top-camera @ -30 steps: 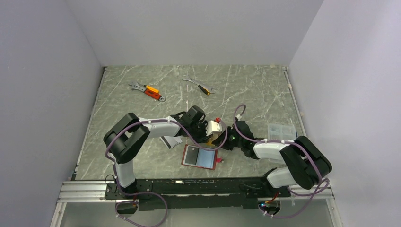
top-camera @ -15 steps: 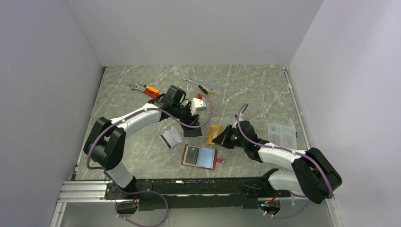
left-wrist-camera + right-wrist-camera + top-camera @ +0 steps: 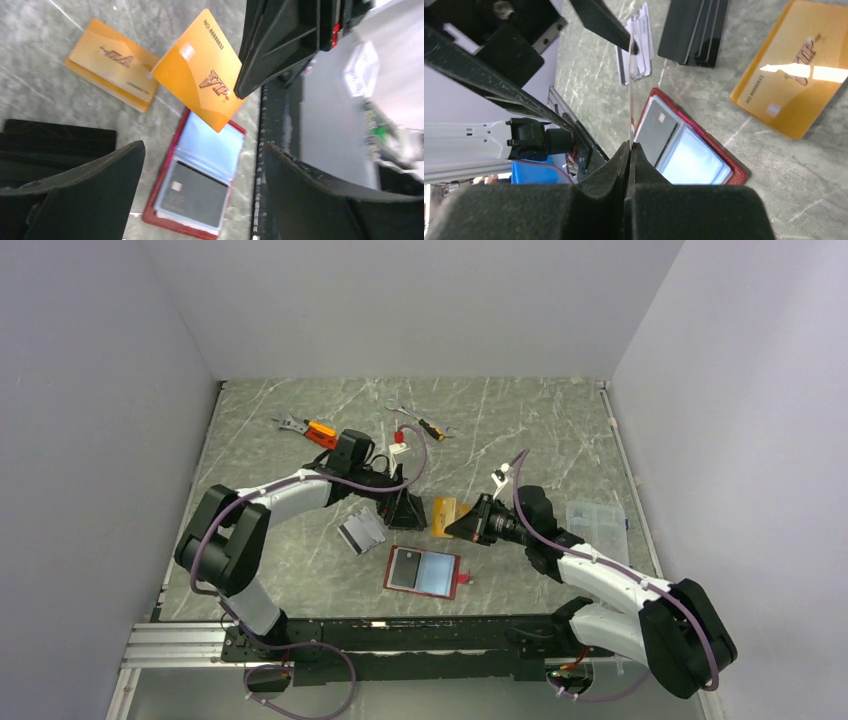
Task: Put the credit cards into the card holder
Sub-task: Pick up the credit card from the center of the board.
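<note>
— Grey veined tabletop (image 3: pixel 540 430), pale walls on three sides: where does the card holder sit on it?

— The red card holder (image 3: pixel 424 590) lies open and flat toward the near edge, between the two arms, with its long axis running left to right. A black card (image 3: pixel 405 568) fills its left pocket. The pale right pocket (image 3: pixel 441 575) looks free.

— And the card meant for it?

— A gold card (image 3: pixel 199 70) hangs above the table, just past the holder's far edge. The right gripper (image 3: pixel 630 146) pinches it by one edge, jaws pressed together on it. In the right wrist view the card shows edge-on, rising straight out of the fingers, with the holder on the table below it.

— So which arm is nearer?

— The right one, by this reading. The holder lies on the near side and slightly left of its jaws, and the free pocket is on the right arm's side. The card would probably have to tip flatter, with its long side lined up with the pocket mouth.

— The left arm?

— The left gripper (image 3: pixel 405 512) stands with its jaws wide apart and holds nothing. It is poised by a stack of black cards (image 3: pixel 696 30). A second gold card (image 3: pixel 794 92) lies flat on the table to the right of that stack, and silver-grey cards (image 3: pixel 362 531) lie to its left.
</note>
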`<state>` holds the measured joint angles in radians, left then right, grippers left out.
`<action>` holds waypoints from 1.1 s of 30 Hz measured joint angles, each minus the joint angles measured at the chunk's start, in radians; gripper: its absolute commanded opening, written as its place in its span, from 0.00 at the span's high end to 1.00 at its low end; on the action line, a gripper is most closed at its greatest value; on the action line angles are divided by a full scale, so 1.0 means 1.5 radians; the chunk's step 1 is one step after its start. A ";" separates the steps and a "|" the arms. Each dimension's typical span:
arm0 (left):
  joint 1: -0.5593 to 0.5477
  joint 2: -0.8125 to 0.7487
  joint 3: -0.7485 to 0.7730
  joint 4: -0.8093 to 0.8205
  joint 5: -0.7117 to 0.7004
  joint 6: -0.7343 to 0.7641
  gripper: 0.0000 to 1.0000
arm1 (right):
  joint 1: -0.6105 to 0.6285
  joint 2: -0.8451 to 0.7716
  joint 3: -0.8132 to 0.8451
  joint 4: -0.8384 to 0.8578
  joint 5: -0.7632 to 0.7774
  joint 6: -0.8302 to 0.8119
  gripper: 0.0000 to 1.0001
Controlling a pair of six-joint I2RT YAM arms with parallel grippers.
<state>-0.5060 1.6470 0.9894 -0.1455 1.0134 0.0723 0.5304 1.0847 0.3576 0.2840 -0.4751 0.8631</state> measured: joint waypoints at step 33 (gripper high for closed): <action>0.004 0.195 -0.148 1.023 0.218 -0.882 0.36 | -0.004 0.023 0.009 0.063 -0.087 0.008 0.99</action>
<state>-0.4999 1.9396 0.7673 1.3891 1.3399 -1.2514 0.5247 1.1191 0.3706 0.3786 -0.6064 0.8745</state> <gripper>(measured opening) 0.640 0.009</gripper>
